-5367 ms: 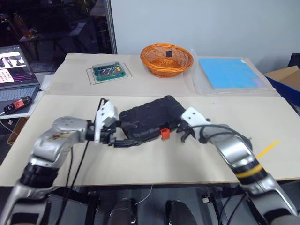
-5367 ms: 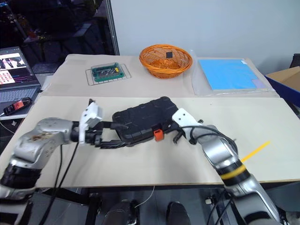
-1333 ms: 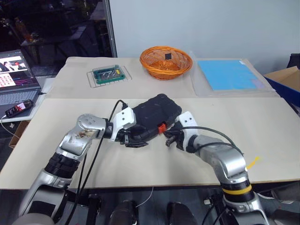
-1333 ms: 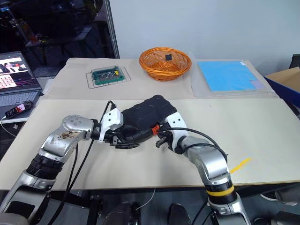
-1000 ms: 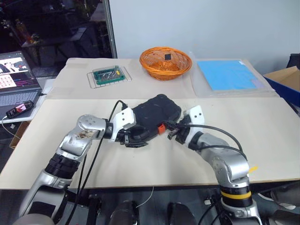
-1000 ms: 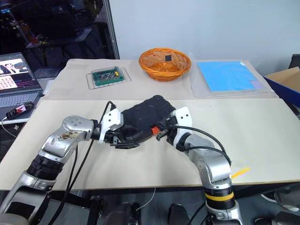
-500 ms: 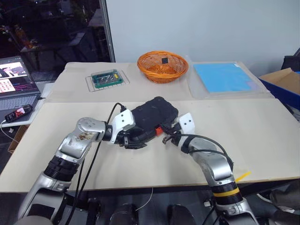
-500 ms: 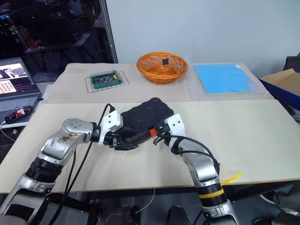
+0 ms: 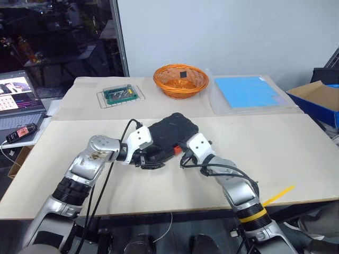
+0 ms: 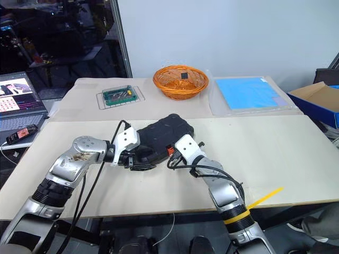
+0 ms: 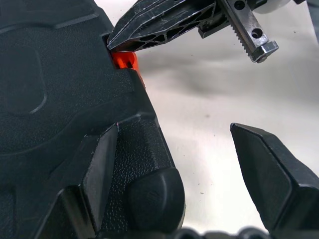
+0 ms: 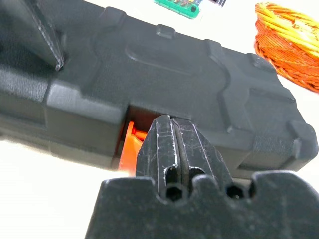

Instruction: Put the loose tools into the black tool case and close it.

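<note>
Beige table (image 9: 296,143): black tool case (image 9: 169,132) lid down; right pincer (image 12: 172,144) pressed together, left pincer (image 11: 174,164) spread.

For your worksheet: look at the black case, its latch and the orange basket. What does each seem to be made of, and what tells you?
Case: probably moulded plastic, matt; pebbled grain, rounded ribs and raised panels.
Latch: likely smooth plastic; even, bright orange, slightly glossy.
Basket: looks like woven wicker or plastic strand; open weave of thin orange strips, which one is unclear.
</note>
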`<state>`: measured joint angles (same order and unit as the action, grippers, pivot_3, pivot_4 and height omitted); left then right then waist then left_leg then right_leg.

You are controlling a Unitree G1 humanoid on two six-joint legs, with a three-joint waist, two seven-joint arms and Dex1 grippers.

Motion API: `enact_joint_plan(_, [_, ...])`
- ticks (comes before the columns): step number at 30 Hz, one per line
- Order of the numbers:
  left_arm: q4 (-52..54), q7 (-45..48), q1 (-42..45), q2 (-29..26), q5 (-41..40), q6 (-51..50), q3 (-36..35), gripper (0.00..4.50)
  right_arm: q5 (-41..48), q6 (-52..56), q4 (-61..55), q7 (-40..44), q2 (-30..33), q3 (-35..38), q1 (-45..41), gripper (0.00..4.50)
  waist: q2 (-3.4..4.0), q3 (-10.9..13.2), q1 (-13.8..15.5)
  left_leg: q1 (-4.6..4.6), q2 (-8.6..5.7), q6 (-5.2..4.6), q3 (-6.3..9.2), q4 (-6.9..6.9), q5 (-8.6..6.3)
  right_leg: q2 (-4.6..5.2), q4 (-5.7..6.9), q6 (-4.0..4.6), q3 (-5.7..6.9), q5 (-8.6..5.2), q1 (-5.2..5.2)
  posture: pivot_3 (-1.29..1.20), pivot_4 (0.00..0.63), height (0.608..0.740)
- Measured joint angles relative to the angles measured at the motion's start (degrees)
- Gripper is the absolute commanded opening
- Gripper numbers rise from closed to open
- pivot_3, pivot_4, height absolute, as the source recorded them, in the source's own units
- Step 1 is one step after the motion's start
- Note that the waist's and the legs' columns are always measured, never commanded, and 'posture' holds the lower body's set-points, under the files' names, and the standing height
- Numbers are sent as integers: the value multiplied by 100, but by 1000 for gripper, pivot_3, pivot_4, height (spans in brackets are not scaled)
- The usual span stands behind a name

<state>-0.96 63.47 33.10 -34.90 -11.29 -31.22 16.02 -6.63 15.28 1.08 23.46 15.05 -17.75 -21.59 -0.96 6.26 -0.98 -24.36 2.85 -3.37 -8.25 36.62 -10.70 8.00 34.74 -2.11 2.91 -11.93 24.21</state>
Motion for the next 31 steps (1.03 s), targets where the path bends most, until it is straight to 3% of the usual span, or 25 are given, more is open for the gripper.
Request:
enact_joint_plan(9, [-24, -22, -54, 152, 22, 139, -28, 3840, -36, -148, -62, 67, 13, 165, 143, 20, -21, -19, 43, -1, -3, 0, -5, -66, 0, 7, -71, 1, 9, 0, 0, 0, 150, 740])
enact_joint_plan(12, [21, 17, -319, 445, -426, 299, -521, 3840, 969, -353, -489, 378, -237, 775, 644, 20, -7, 18, 105, -37, -5, 0, -5, -67, 0, 40, -75, 0, 26, 0, 18, 0, 150, 740])
enact_joint_plan(14, [50, 106, -475, 547, -749, 380, -721, 3840, 1435, -258, -901, 684, -107, 934, 878, 586, 26, 78, 129, -79, -25, 0, -12, -62, 2, 42, -66, 0, 33, 8, 69, 0, 150, 740])
enact_joint_plan(17, [305, 242, -668, 477, -1315, 49, -1087, 4487, 2089, 249, -1896, 1163, 629, 1398, 1117, 1444, 28, 117, 147, -154, -32, -16, -12, -31, 9, 29, -63, 19, 63, 36, 88, 0, 150, 740])
enact_joint_plan(22, [1194, 256, -1477, 13, -2091, -415, -1881, 4500, 2931, 1249, -3229, 1849, 2043, 2388, 2107, 3151, 10, 148, 151, -186, -10, 27, 0, 25, -19, -29, -63, -28, 94, -7, 83, 0, 150, 740])
enact_joint_plan(23, [1792, 64, -2202, -219, -2401, -680, -2329, 4500, 3286, 1593, -3570, 2272, 2668, 3184, 2840, 3522, 8, 150, 163, -186, -10, 33, 0, 28, -32, -32, -63, -32, 95, -16, 82, 0, 150, 740])
enact_joint_plan(24, [1800, 24, -2284, -293, -2432, -753, -2435, 4500, 3290, 1678, -3568, 2316, 2728, 3411, 2902, 3673, -14, 165, 169, -170, -9, 34, 1, 38, -51, -43, -66, -36, 96, -24, 61, 0, 150, 740])
enact_joint_plan(25, [1831, -17, -2333, -306, -2469, -788, -2532, 4500, 3319, 1713, -3588, 2358, 2740, 3528, 2919, 4244, -31, 175, 171, -171, -7, 28, 6, 46, -59, -49, -66, -33, 105, -25, 59, 0, 150, 740])
enact_joint_plan(28, [2523, -124, -3638, -638, -2605, -790, -3209, 4500, 3523, 1779, -3740, 2723, 3123, 4406, 3620, 4452, -37, 202, 157, -117, 3, -10, 16, 46, -97, -47, -70, -32, 95, -29, 12, 0, 150, 740])
enact_joint_plan(31, [2619, -266, -3948, -652, -2705, -776, -3572, 4500, 3668, 1802, -3667, 2817, 3187, 4773, 3671, 4452, -46, 269, 203, -90, 10, 56, 41, 51, -117, -40, -70, -15, 106, -66, 11, 0, 150, 740])
